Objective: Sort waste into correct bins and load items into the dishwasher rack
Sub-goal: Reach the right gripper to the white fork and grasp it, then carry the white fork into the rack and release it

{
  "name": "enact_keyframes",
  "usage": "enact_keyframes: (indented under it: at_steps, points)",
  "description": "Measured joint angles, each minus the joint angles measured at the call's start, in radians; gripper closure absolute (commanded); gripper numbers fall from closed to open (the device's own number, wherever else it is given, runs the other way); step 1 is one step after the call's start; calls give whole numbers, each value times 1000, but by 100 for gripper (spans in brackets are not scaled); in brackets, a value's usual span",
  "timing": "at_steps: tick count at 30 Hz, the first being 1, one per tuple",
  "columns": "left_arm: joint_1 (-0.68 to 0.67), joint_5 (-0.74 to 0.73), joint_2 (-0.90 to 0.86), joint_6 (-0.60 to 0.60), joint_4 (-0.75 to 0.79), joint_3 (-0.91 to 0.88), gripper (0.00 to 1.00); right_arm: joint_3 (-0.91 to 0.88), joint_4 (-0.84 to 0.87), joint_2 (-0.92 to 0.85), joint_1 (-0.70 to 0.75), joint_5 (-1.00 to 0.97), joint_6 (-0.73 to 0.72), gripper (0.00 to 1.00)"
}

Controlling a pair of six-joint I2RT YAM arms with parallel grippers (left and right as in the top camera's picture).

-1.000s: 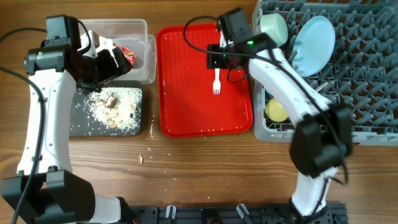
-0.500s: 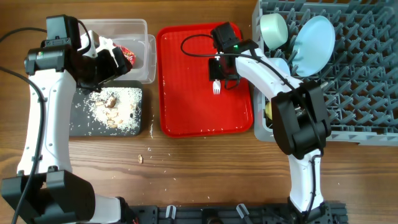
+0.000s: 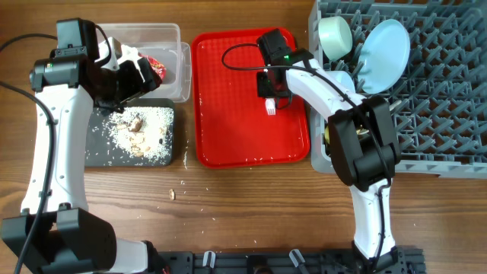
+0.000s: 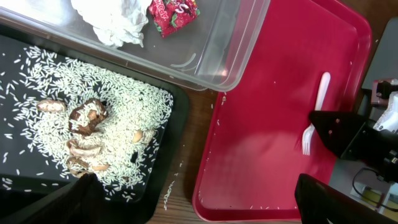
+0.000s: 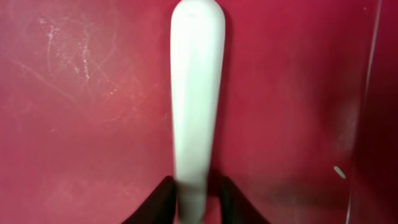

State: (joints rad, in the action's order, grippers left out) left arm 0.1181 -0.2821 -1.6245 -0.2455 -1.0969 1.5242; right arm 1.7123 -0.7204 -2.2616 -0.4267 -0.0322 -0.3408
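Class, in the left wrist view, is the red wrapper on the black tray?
No, the red wrapper lies inside the clear tub, beside the white tissue.

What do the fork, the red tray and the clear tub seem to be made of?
The fork looks like white plastic, smooth with a soft gloss along its handle. The red tray seems to be hard moulded plastic: raised rim, shiny patches, fine scratches. The clear tub is probably thin transparent plastic, as what lies under it shows through its floor and rounded rim.
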Motion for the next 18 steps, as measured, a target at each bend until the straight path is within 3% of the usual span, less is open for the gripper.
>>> enact_keyframes:
  at_steps: [3,18]
  points:
    - [0,0,0,0,0,0,0,0,-4,-1,0,-6,0,96]
    - [0,0,0,0,0,0,0,11,-159,64,0,-32,3,96]
